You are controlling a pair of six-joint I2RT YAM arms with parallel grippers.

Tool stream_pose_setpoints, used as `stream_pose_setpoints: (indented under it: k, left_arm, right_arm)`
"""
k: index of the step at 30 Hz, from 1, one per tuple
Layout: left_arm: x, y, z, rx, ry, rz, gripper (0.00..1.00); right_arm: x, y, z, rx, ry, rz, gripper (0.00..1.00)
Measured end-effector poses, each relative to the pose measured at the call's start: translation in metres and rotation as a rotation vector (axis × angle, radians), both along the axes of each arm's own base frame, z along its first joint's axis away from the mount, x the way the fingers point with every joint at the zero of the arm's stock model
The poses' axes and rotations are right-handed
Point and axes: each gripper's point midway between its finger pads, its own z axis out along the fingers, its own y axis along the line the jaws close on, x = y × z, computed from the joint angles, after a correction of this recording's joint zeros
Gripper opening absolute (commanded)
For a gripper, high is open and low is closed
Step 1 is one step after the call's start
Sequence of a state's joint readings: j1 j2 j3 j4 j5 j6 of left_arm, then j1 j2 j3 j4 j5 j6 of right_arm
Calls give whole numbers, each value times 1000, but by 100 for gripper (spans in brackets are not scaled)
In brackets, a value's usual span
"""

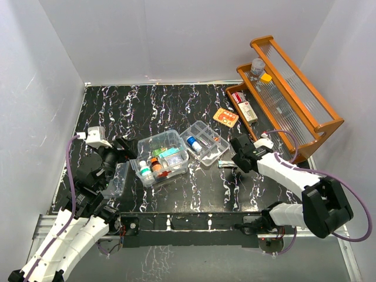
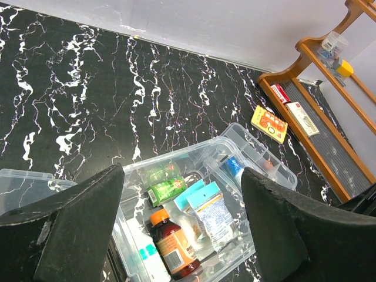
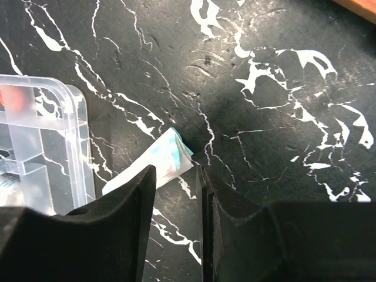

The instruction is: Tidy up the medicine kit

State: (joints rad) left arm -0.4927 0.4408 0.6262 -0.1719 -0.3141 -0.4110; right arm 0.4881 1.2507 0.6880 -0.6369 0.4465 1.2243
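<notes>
My left arm (image 1: 70, 235) rises from the near edge with its wrist bent down toward the table. My left gripper (image 2: 182, 176) is spread wide. My right arm (image 1: 288, 170) folds at the elbow and reaches leftward. My right gripper (image 3: 176, 173) points down, its 2 fingers (image 3: 129, 223) nearly together with a narrow slit between them.

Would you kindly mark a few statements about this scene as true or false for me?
1. The left pincer is wide open and holds nothing. True.
2. The medicine kit has its lid on. False: it stands open, with bottles and packets showing inside.
3. The orange packet lies on the table, beside the wooden rack. True.
4. The right pincer hovers over the wooden rack. False: its tips are down at a teal and white sachet on the table, near the compartment tray.
</notes>
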Motion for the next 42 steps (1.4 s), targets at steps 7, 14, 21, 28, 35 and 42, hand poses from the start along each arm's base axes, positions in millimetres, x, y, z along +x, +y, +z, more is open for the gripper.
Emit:
stream_pose_setpoints:
  k: [7, 14, 21, 28, 35, 42]
  left_arm:
    - [0, 1, 1, -1, -2, 3, 80]
    - [0, 2, 1, -1, -2, 8, 80]
    - [0, 2, 0, 0, -2, 11, 80]
    - [0, 2, 0, 0, -2, 11, 80]
    - [0, 2, 0, 0, -2, 12, 80]
    - [0, 3, 0, 1, -2, 15, 80]
  right_arm:
    - [8, 6, 0, 49, -21, -26, 31]
    - [13, 7, -2, 63, -26, -42, 31]
    - [11, 5, -10, 59, 0, -61, 31]
    - [11, 4, -11, 56, 4, -66, 31]
    - [9, 3, -18, 42, 25, -65, 29]
    - [7, 2, -23, 22, 49, -46, 34]
